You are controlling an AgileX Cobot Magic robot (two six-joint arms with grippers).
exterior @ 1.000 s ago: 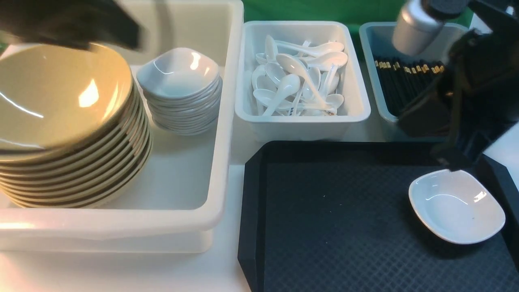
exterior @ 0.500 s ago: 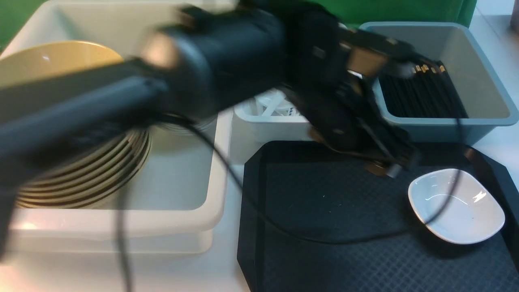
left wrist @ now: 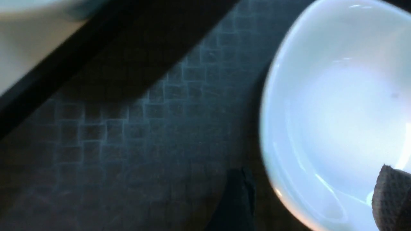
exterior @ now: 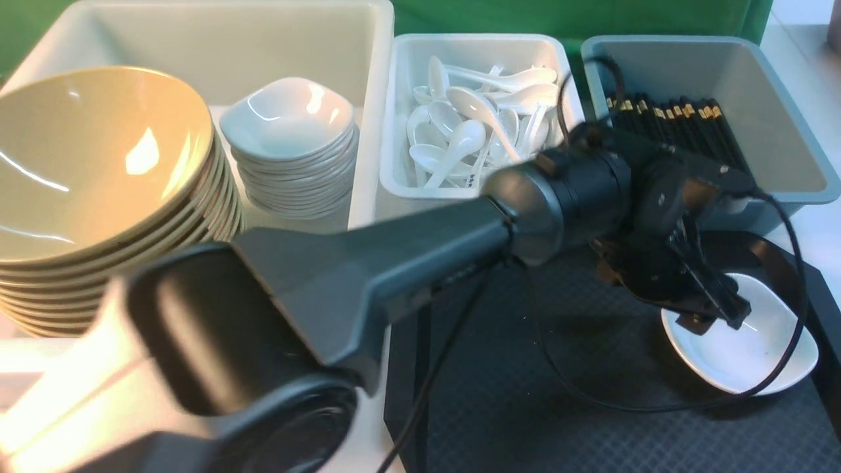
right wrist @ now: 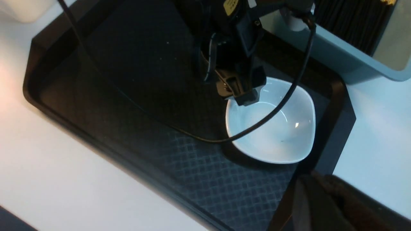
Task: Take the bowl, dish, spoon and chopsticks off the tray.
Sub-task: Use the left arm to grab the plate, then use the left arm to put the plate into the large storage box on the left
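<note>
Left arm point(exterior: 394, 276) has swung over — its jaws open, straddling the rim of the dish point(exterior: 742, 358).

The dish point(exterior: 736, 358) is smooth, glossy white ceramic. The tray point(exterior: 525, 433) is matt black plastic, rough with diamond texture. The bowls point(exterior: 98, 164) shine glossy tan. The left tub point(exterior: 295, 39) is smooth white plastic.

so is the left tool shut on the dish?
No, the left tool stands open astride the rim of the dish, one finger over the tray, the other inside the dish.
</note>
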